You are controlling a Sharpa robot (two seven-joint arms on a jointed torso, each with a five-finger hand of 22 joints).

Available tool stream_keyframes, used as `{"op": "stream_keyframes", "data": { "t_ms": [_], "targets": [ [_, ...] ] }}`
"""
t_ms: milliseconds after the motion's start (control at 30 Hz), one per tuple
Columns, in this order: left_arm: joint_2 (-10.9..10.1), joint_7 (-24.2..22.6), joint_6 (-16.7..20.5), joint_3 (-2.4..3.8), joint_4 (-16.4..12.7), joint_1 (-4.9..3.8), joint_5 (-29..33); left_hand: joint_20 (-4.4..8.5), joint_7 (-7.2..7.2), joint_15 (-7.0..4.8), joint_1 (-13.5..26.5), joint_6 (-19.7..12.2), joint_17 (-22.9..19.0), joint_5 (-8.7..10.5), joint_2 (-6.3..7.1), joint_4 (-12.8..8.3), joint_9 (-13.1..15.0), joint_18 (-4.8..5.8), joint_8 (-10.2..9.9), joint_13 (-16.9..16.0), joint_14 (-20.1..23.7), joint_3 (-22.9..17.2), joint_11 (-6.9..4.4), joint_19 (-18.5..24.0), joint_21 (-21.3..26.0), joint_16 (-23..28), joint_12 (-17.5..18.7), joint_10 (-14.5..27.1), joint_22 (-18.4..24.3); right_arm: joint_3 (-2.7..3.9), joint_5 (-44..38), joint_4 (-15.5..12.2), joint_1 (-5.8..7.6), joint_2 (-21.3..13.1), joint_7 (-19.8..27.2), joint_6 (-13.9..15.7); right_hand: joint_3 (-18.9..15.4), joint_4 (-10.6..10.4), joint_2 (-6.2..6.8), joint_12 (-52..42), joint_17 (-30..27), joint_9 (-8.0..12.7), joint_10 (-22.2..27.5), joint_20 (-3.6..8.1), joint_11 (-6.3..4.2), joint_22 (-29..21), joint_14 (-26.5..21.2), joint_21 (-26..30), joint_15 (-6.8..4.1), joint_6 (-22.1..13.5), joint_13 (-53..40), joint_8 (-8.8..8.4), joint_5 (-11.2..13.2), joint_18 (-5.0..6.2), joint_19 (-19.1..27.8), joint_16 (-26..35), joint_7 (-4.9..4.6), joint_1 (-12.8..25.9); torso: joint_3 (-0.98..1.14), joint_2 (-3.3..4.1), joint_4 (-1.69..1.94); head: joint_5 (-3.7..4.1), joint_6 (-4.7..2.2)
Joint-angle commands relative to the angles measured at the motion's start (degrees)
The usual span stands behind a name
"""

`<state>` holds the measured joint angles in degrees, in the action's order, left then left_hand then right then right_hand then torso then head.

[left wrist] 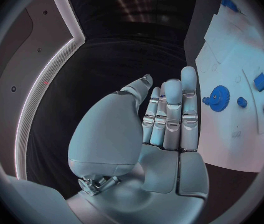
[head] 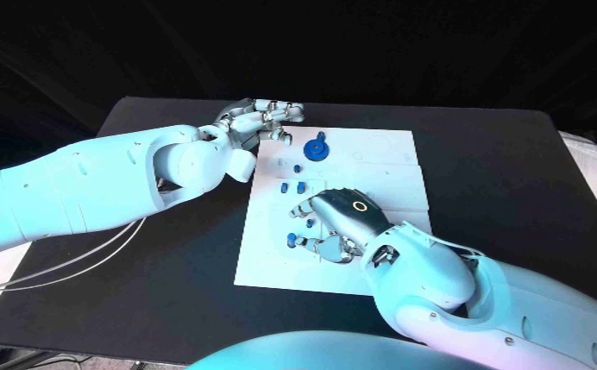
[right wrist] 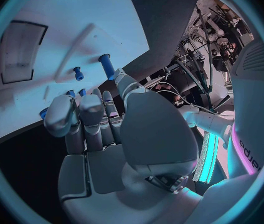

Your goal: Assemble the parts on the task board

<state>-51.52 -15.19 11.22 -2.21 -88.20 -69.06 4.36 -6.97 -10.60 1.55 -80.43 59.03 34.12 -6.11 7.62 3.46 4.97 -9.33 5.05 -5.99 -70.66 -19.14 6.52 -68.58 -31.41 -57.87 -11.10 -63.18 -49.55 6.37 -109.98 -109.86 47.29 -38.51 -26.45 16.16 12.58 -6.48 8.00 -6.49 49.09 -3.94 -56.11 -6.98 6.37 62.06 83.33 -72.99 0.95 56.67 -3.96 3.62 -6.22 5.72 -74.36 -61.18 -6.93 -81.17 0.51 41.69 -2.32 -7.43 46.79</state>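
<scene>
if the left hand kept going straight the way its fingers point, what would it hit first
Probably nothing: the left hand is open, fingers pointing past the task board edge over bare black table. The blue gear lies beside that line, not in it. Depth is unclear.

Gear (head: 318, 147), small parts (head: 296, 186) crowd task board (head: 386, 150) middle.

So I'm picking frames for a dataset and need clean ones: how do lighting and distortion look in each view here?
Head view: a cyan cast washes the task board and both arms, against a dark background. Left wrist view: fisheye bends the board's edge; the left hand is evenly lit, the blue gear sharp. Right wrist view: the right hand crowds the middle; board lines curve.
</scene>
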Motion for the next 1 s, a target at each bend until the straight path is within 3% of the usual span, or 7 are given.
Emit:
{"op": "stream_keyframes", "data": {
  "t_ms": [33, 67, 167, 367, 633, 800, 1000],
  "targets": [
    [0.05, -0.18, -1.15, 0.04, -0.06, -0.01, 0.05, -0.25, -0.09, -0.02, -0.04, -0.48, -0.06, 0.08, -0.38, 0.02, -0.08, -1.11, 0.36, -0.08, 0.56, 0.38, -0.05, 0.04, 0.23, -0.19, -0.16, 0.40, 0.07, 0.74, 4.02, -1.90, -0.03, -2.59, 1.47, 6.11, -0.34, -0.36, -0.42, -1.86, 0.31, -0.17, -3.11, 0.36, -0.83, 0.46, 0.33, -0.14, -0.43, 1.20, -0.21, 0.38, -0.81, 0.31, -0.65, -0.08, -0.47, -0.64, -0.06, -0.09, -0.06, 0.56, -0.23],
    [0.04, -0.18, -1.16, 0.04, -0.05, -0.01, 0.05, -0.25, -0.09, -0.02, -0.04, -0.48, -0.06, 0.08, -0.38, 0.02, -0.08, -1.11, 0.36, -0.08, 0.56, 0.38, -0.05, 0.04, 0.23, -0.19, -0.16, 0.40, 0.07, 1.17, 5.79, -2.65, -0.03, -3.90, 1.31, 6.70, -0.09, -0.79, -0.93, -3.19, 0.31, -0.34, -5.83, 0.66, -1.35, 0.58, 0.38, -0.24, -0.84, 2.32, -0.49, 0.79, -1.67, 0.27, -0.76, -0.11, -1.17, -0.59, -0.10, -0.13, -0.03, 0.87, -0.38],
    [-0.05, -0.20, -1.13, 0.03, -0.04, -0.01, 0.05, -0.25, -0.09, -0.02, -0.04, -0.48, -0.06, 0.08, -0.38, 0.02, -0.08, -1.11, 0.36, -0.08, 0.56, 0.38, -0.05, 0.04, 0.23, -0.19, -0.16, 0.40, 0.07, 2.49, 12.93, -5.05, 0.01, -8.80, -0.11, 8.09, -0.17, -2.34, -0.95, -5.96, 2.75, -0.55, -12.53, 1.25, -2.23, 2.89, 1.14, -1.77, -1.47, 4.12, -1.48, 1.41, -2.22, -0.21, -2.17, -2.10, -1.62, 0.49, -0.14, -0.21, -0.13, 1.35, -0.54],
    [-0.46, -0.26, -1.03, 0.01, -0.02, 0.00, 0.05, -0.26, -0.12, -0.01, -0.17, -0.60, -0.22, 0.08, -0.46, -0.03, -0.11, -1.12, 0.44, -0.10, 0.62, 0.55, -0.02, -0.01, 0.34, -0.24, -0.35, 0.60, 0.15, 3.90, 24.50, -9.10, 0.06, -18.33, -4.08, 9.17, -4.71, -5.83, 1.34, -13.45, 11.98, -0.33, -21.51, 2.91, -4.15, 10.10, 3.08, -6.63, -3.14, 2.82, -7.13, 1.51, -7.18, -1.74, -6.30, -9.52, -0.24, 4.51, -0.09, -0.49, -1.04, 1.78, -0.98],
    [-0.62, -0.24, -1.07, -0.03, -0.03, 0.03, 0.05, -0.26, -0.12, -0.01, -0.17, -0.60, -0.22, 0.08, -0.46, -0.03, -0.11, -1.12, 0.44, -0.10, 0.62, 0.55, -0.02, -0.01, 0.34, -0.24, -0.35, 0.60, 0.15, 4.22, 26.65, -10.47, -0.71, -26.84, -8.63, 5.89, -12.30, -9.44, -0.90, -27.59, 17.34, -0.88, -15.34, 3.28, -4.63, 14.67, 3.10, -9.66, -3.47, 1.96, -24.26, 5.06, -9.30, -2.62, -8.07, -13.98, 0.29, 3.57, 0.02, -0.73, -2.00, 2.78, -1.55],
    [-0.58, -0.24, -1.12, -0.05, 0.09, 0.08, 0.05, -0.26, -0.12, -0.01, -0.17, -0.60, -0.22, 0.08, -0.46, -0.03, -0.11, -1.12, 0.44, -0.10, 0.62, 0.55, -0.02, -0.01, 0.34, -0.24, -0.35, 0.60, 0.15, 4.19, 24.70, -9.96, -1.27, -28.18, -10.45, 4.71, -14.79, -9.97, -1.94, -35.32, 19.35, -1.12, -16.01, 3.34, -4.77, 15.70, 3.34, -10.29, -3.54, 1.95, -33.57, 6.69, -10.66, -2.82, -8.45, -15.44, 0.46, 3.95, 0.03, -0.91, -2.20, 2.81, -1.56],
    [-0.46, -0.21, -1.23, -0.06, 0.15, 0.18, 0.05, -0.26, -0.12, -0.01, -0.17, -0.60, -0.22, 0.08, -0.46, -0.03, -0.11, -1.12, 0.44, -0.10, 0.62, 0.55, -0.02, -0.01, 0.34, -0.24, -0.35, 0.60, 0.15, 4.14, 22.64, -8.60, -1.82, -26.84, -12.36, 4.19, -17.61, -10.13, -3.41, -43.12, 21.11, -1.28, -17.21, 3.36, -4.93, 16.11, 3.49, -10.56, -3.58, 1.78, -43.05, 8.20, -12.55, -2.88, -8.52, -16.66, 0.63, 6.34, 0.05, -0.85, -1.87, 3.05, -1.62]
  ]
}}
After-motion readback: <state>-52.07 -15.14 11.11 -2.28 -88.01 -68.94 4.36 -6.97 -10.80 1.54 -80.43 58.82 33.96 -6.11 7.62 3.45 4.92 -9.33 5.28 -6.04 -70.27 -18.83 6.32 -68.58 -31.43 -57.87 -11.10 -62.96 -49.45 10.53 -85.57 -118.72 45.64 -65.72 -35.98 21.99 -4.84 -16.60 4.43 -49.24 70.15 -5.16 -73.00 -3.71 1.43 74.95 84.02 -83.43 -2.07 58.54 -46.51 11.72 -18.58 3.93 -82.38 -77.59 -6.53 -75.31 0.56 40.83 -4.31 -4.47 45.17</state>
